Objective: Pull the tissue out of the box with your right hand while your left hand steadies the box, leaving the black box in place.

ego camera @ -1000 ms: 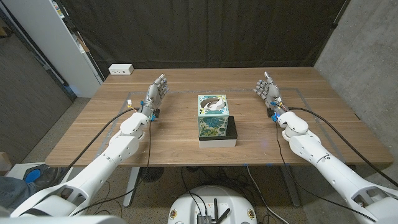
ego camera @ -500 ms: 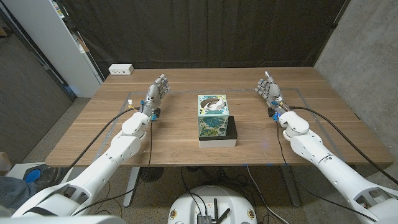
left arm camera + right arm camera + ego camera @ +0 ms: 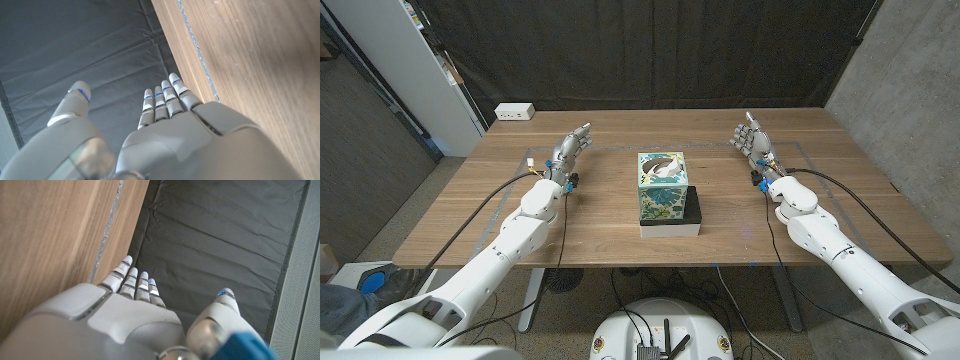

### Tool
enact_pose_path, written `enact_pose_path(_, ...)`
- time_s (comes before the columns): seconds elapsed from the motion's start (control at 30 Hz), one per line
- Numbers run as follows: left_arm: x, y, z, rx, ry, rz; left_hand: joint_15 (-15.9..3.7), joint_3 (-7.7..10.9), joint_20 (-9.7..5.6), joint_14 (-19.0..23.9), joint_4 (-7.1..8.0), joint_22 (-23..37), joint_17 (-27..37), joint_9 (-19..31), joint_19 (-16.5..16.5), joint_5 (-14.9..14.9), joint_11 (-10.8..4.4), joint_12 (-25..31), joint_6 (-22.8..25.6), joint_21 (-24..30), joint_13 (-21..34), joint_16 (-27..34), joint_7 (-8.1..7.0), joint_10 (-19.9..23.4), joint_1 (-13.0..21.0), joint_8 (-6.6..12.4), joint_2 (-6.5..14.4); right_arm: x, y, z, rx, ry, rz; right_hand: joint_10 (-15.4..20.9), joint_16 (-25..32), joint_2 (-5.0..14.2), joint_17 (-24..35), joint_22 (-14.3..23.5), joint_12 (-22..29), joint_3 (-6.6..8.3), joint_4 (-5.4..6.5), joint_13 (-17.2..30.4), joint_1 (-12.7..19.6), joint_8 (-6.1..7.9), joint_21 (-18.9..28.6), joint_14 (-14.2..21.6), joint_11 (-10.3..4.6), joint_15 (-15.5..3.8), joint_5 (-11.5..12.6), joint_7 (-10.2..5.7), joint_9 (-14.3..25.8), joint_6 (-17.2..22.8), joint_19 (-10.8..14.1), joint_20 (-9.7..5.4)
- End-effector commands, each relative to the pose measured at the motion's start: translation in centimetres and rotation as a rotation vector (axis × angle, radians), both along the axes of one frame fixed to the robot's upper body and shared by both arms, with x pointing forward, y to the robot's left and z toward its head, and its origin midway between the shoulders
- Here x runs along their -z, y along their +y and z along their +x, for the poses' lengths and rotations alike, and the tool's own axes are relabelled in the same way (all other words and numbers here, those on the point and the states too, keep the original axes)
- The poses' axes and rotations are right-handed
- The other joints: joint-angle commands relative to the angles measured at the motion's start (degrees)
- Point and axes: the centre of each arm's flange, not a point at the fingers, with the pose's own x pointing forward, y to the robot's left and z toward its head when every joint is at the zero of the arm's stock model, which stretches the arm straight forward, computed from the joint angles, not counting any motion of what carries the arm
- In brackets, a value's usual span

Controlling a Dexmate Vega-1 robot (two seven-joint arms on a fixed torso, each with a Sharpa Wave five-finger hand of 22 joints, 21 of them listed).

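Observation:
A floral green tissue box [image 3: 661, 186] stands mid-table with a white tissue [image 3: 663, 170] showing in its top opening. It sits on the left part of a flat black box [image 3: 684, 211]. My left hand [image 3: 570, 148] is open, well to the left of the tissue box, its fingers straight and reaching toward the far edge, holding nothing. My right hand [image 3: 749, 139] is open, far to the right of the box, fingers extended and empty. Each wrist view looks along its own hand, left [image 3: 165, 130] and right [image 3: 120, 315], over the wooden table toward a dark curtain.
A white power strip [image 3: 514, 112] lies at the table's [image 3: 610, 230] far left corner. Black cables run along both arms over the tabletop. A dark curtain hangs behind the table and a white cabinet [image 3: 420, 70] stands at the left.
My left hand has turned and leaned slightly toward the tissue box. The right hand and both boxes have not moved.

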Motion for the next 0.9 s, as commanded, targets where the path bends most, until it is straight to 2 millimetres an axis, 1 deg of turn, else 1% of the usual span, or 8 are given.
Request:
enact_pose_path(0.03,-0.7,0.4,-0.4,-0.216,-0.08,0.183,-0.49,0.24,-0.27,1.57,0.36,0.07,0.14,0.34,1.6,0.36,-0.71,0.66,1.48,0.26,0.4,0.17,-0.17,1.58,1.52,0.57,-0.52,-0.2,0.2,-0.3,0.022,0.006,-0.003,0.53,0.31,0.24,-0.01,0.1,0.28,0.11,-0.23,-0.05,0.25,0.26,0.46,0.18,-0.08,0.38,0.3,1.1,0.17,0.4,0.23,0.11)
enact_pose_path(0.17,-0.8,0.3,-0.5,-0.293,-0.115,0.234,-0.36,-0.11,-0.56,0.61,0.65,0.06,0.17,0.37,0.85,0.24,-0.45,0.13,0.73,-0.24,0.6,-0.43,-0.35,0.4,1.83,0.04,-1.1,-0.2,0.4,-0.3,0.023,0.007,-0.003,0.66,0.33,0.26,-0.06,0.1,0.32,0.11,-0.28,-0.14,0.27,0.27,0.44,0.22,-0.03,0.36,0.29,1.11,0.17,0.46,0.21,0.13)
enact_pose_path(0.33,-1.1,0.1,0.0,-0.286,-0.113,0.311,-0.25,-0.69,-0.74,-0.76,0.91,0.03,0.23,0.37,-0.19,0.03,-0.37,-0.59,-0.79,-0.88,0.78,-1.11,-0.33,-1.3,1.7,-0.85,-1.87,0.0,0.8,-0.3,0.016,0.006,0.005,0.7,0.31,0.29,-0.13,0.1,0.32,0.12,-0.35,-0.29,0.3,0.27,0.44,0.19,-0.01,0.39,0.28,1.03,0.16,0.52,0.24,0.14)
enact_pose_path(0.4,-1.0,0.0,0.1,-0.302,-0.111,0.343,0.02,-1.39,-1.0,-2.52,1.12,0.02,0.3,0.37,-1.74,-0.16,0.11,-1.21,-2.72,-1.73,0.97,-1.78,-0.11,-2.78,1.42,-1.77,-2.61,0.1,1.0,-0.4,0.014,0.006,0.01,0.7,0.32,0.3,-0.17,0.1,0.31,0.13,-0.39,-0.35,0.32,0.25,0.41,0.2,-0.01,0.35,0.27,1.01,0.16,0.5,0.19,0.17)
enact_pose_path(0.57,-1.0,-0.1,0.1,-0.29,-0.122,0.39,0.59,-2.54,-0.51,-5.36,1.34,-0.03,0.35,0.34,-3.74,-0.37,0.68,-2.35,-5.79,-2.76,1.21,-2.47,0.08,-5.85,0.7,-2.81,-3.47,0.6,1.2,-0.6,0.022,0.016,0.01,0.75,0.31,0.33,-0.24,0.1,0.32,0.14,-0.46,-0.48,0.35,0.22,0.39,0.16,0.04,0.33,0.26,1.02,0.15,0.47,0.15,0.17)
enact_pose_path(0.67,-0.9,-0.2,0.1,-0.314,-0.127,0.429,0.79,-2.88,-0.48,-5.87,1.4,-0.06,0.35,0.32,-4.13,-0.46,1.09,-2.51,-6.31,-2.96,1.25,-2.51,0.27,-6.34,0.39,-2.9,-3.73,0.7,1.1,-0.9,0.03,0.024,0.006,0.75,0.31,0.34,-0.29,0.1,0.31,0.14,-0.51,-0.57,0.37,0.22,0.38,0.16,-0.04,0.38,0.25,1.01,0.15,0.51,0.13,0.22)
enact_pose_path(0.77,-0.9,-0.4,0.1,-0.297,-0.132,0.479,0.9,-3.51,-0.31,-6.71,1.42,-0.11,0.34,0.29,-4.64,-0.64,1.31,-2.78,-7.21,-3.2,1.27,-2.62,0.5,-7.21,-0.14,-3.04,-4.25,0.7,1.0,-1.1,0.029,0.028,0.0,0.74,0.32,0.35,-0.33,0.1,0.29,0.15,-0.54,-0.65,0.39,0.25,0.39,0.17,-0.11,0.36,0.24,1.03,0.15,0.6,0.17,0.19)
enact_pose_path(0.9,-0.2,-0.8,-0.3,-0.297,-0.146,0.491,1.33,-4.1,-0.1,-7.54,1.35,-0.17,0.33,0.26,-5.23,-0.83,1.49,-2.81,-7.67,-3.46,1.29,-2.7,0.54,-7.49,-0.54,-3.0,-4.68,0.6,1.0,-1.1,0.035,0.021,0.015,0.8,0.34,0.37,-0.42,0.1,0.3,0.16,-0.63,-0.81,0.42,0.23,0.37,0.21,-0.06,0.43,0.23,1.04,0.15,0.6,0.14,0.24)
